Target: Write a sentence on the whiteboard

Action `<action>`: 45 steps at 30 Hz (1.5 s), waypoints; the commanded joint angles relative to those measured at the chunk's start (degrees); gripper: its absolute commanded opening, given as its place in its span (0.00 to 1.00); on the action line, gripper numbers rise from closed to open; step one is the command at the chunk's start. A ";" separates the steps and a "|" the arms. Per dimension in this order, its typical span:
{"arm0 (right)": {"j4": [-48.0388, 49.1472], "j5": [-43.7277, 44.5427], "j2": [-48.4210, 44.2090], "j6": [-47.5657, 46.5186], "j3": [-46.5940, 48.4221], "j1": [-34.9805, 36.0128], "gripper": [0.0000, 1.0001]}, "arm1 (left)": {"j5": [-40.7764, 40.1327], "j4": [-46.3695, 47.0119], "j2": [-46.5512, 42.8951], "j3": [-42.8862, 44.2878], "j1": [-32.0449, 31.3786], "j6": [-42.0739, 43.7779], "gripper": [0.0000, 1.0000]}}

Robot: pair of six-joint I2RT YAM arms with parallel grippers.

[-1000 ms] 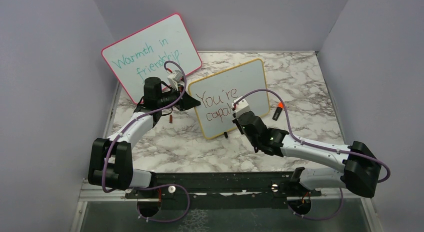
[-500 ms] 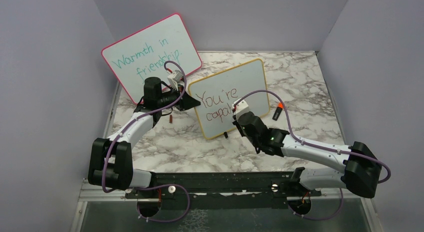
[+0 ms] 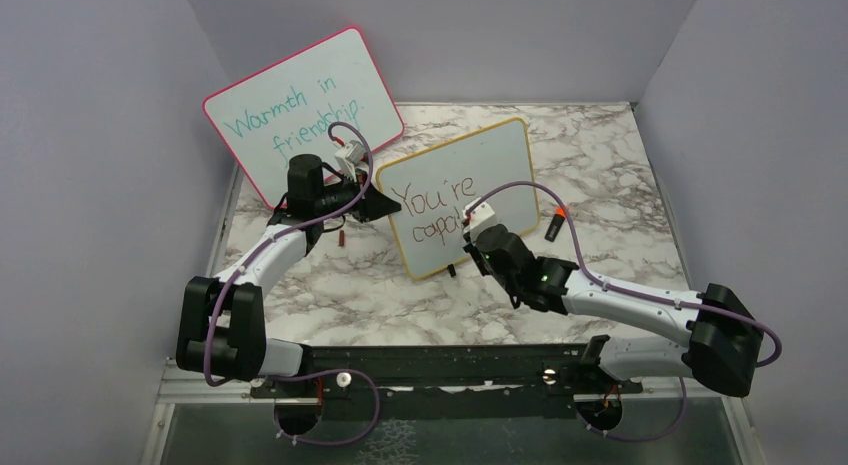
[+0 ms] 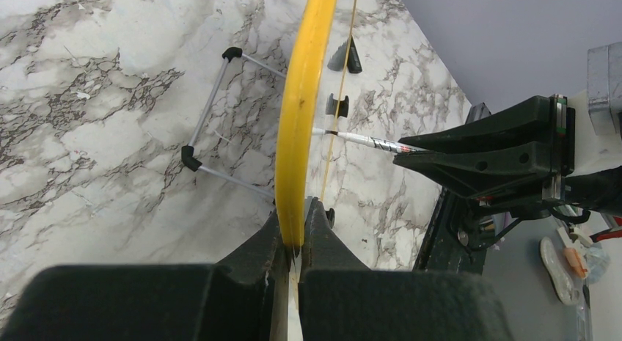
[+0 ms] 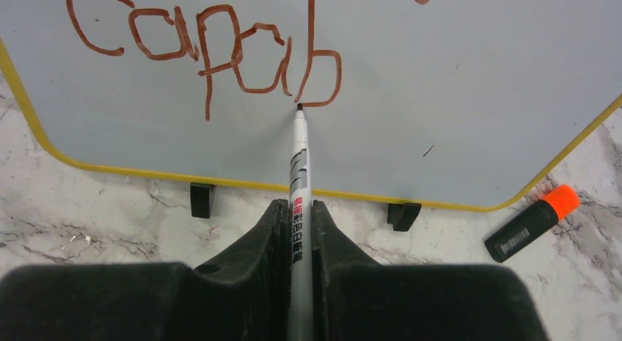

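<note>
Mid-writing, second line. The whiteboard [image 3: 492, 163] stands propped on the table [image 3: 620, 175], about centre, just in front and right of the pink board [image 3: 300, 100]. The sentence [image 3: 435, 198] so far reads "You're" over "capab". The right gripper [image 5: 298, 209] is clamped on the marker [image 5: 299, 176], and the tip touches the board at the base of the "b". The left gripper [image 4: 295, 222] is pinched shut on the board's yellow frame at its left edge; looks like it is steadying the board against the pen's push. Next move, my guess: lift the tip slightly, shift right, then stroke "l" and "e" with light pressure so the board doesn't tip back on its wire stand [image 4: 209, 106]. There is plenty of white right of the "b" before the rounded yellow corner. Below the line only a narrow strip remains above the bottom frame and the black feet [image 5: 201, 199], so another line would be tight. A spare orange-capped marker [image 5: 532, 222] lies on the table near the board's lower right corner, apart from it, in the way of any wide rightward arm sweep. The enclosure's walls close in left, right and behind.
</note>
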 commanded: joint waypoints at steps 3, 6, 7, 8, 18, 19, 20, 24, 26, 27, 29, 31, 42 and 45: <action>2.30 1.22 -1.68 0.37 0.03 -0.27 0.01 | -5.49 -6.01 1.79 0.05 -0.31 3.83 0.00; 2.64 2.14 -3.42 -0.22 -0.28 -0.24 0.01 | -5.61 -6.14 1.85 0.14 -0.24 3.84 0.00; 2.51 2.72 -3.64 -0.36 -0.16 -0.24 0.01 | -5.64 -6.22 1.84 0.14 -0.24 3.84 0.00; 2.52 3.64 -3.69 -0.70 -0.13 -0.29 0.01 | -5.62 -6.23 1.90 0.14 -0.24 3.84 0.00; 6.04 7.37 -3.83 -1.69 -0.62 -1.72 0.01 | -5.58 -6.31 1.92 0.14 -0.24 3.89 0.00; 6.49 7.16 -3.79 -2.02 -0.45 -1.84 0.01 | -5.52 -6.26 1.92 0.14 -0.24 3.90 0.00; 6.83 6.97 -3.71 -2.34 -0.26 -1.95 0.01 | -5.45 -6.29 1.99 0.14 -0.24 3.93 0.00; 8.14 6.32 -2.87 -3.88 0.43 -2.52 0.01 | -5.28 -6.29 2.01 0.21 -0.30 3.97 0.00; 8.72 5.69 -2.42 -4.41 0.68 -2.90 0.01 | -5.31 -6.29 2.01 0.24 -0.24 3.98 0.00; 8.87 5.42 -2.22 -4.59 0.88 -3.08 0.01 | -5.32 -6.32 2.07 0.26 -0.24 4.01 0.00; 9.42 5.08 -1.73 -4.92 1.21 -3.30 0.01 | -5.23 -6.29 2.10 0.26 -0.24 4.02 0.00; 9.57 4.52 -1.29 -5.22 1.64 -3.39 0.01 | -5.24 -6.32 2.18 0.31 -0.24 4.02 0.00; 9.78 3.16 0.54 -5.48 2.17 -4.02 0.01 | -5.14 -6.45 2.36 0.40 -0.26 4.11 0.00; 7.85 2.87 0.64 -5.13 2.48 -4.02 0.01 | -5.30 -6.50 2.27 0.46 -0.24 4.18 0.00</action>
